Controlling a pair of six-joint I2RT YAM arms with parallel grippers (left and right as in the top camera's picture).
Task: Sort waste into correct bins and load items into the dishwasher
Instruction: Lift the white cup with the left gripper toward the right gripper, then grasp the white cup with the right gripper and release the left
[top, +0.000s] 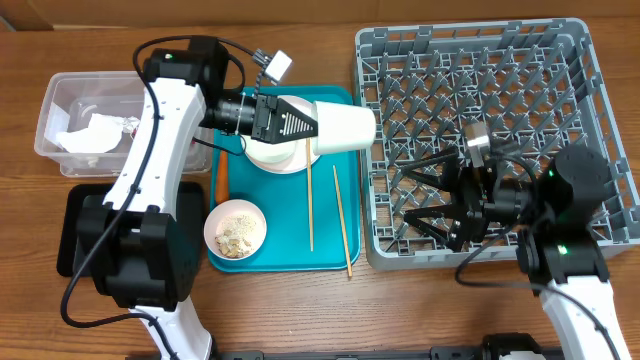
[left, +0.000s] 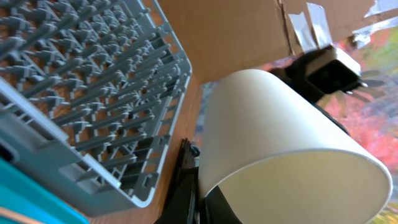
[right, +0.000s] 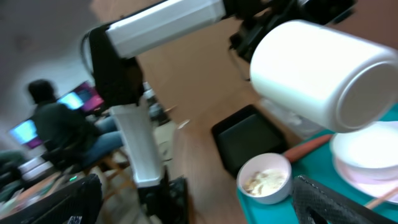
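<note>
Overhead wooden table (top: 420, 310), dish rack (top: 420, 100), cardboard backdrop (left: 236, 31)

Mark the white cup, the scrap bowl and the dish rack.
white cup (top: 348, 125): overhead view, its side wall.
scrap bowl (top: 213, 222): overhead view, its left rim.
dish rack (top: 430, 90): overhead view, bare pegged floor, upper left.

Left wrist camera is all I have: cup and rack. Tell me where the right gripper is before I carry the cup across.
Observer: The right gripper hangs over the rack, toward its tray side, jaws wide open, holding nothing.
Operator: Now list what is on the teal tray.
Observer: A bowl of rice scraps, two chopsticks, and another white dish below your cup.
Operator: Check the clear tub.
Observer: A crumpled napkin lies in it.
</note>
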